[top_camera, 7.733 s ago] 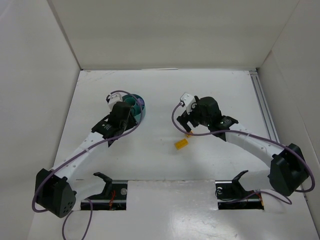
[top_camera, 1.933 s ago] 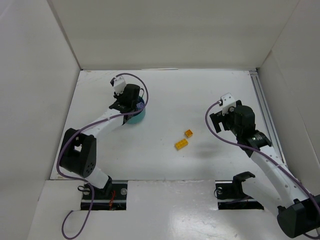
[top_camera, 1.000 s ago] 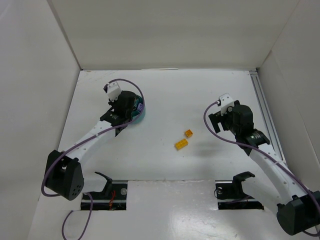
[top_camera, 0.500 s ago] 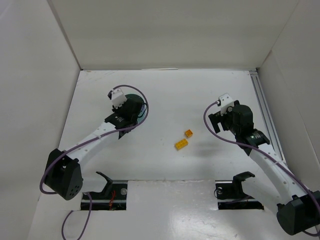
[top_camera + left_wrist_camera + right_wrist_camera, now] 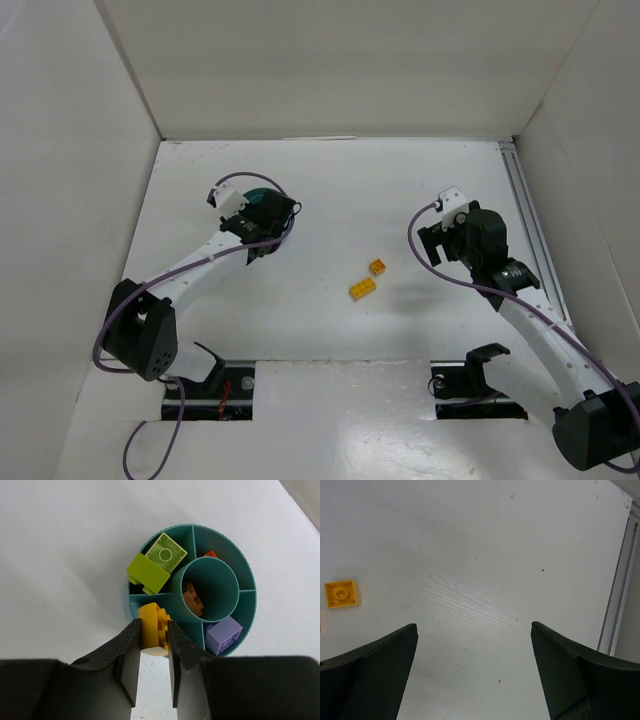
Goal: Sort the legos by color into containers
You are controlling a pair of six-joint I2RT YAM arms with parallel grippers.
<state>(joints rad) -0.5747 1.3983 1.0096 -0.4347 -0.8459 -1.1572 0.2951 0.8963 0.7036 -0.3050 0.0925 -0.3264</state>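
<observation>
Legos, one lot, partly sorted.

**Item in hand:** one orange-yellow brick [image 5: 152, 622], clamped between the two fingers of the left tool [image 5: 153, 630]. It is poised over the lower-left rim of the teal dish [image 5: 254, 597]. The dish sits at the upper left of the worktop [image 5: 330, 180] in the overhead frame.

**Dish contents:**
- lime green bricks [image 5: 155, 562] in the upper-left compartment, one overhanging the rim
- brown brick [image 5: 192, 597] in the central cup [image 5: 222, 580]
- purple brick [image 5: 223, 635] at lower right
- orange-red bit [image 5: 211, 554] at top
- compartment beneath the held brick: contents hidden

**Outstanding:** a small yellow brick [image 5: 378, 266] and a long yellow brick [image 5: 363, 288] lie loose near the centre of the overhead frame. The right tool [image 5: 472, 626] is right of them, fingers wide apart and holding nothing.

**Handling note (judged):** the step is release into the lower-left compartment.
- Carry the brick further toward the dish's middle so it lies wholly inside the rim.
- Keep it between the two dividers, clear of the cup wall and the lime overhang.
- Lower it close before parting the fingers, or it may bounce onto the worktop or into the cup.
</observation>
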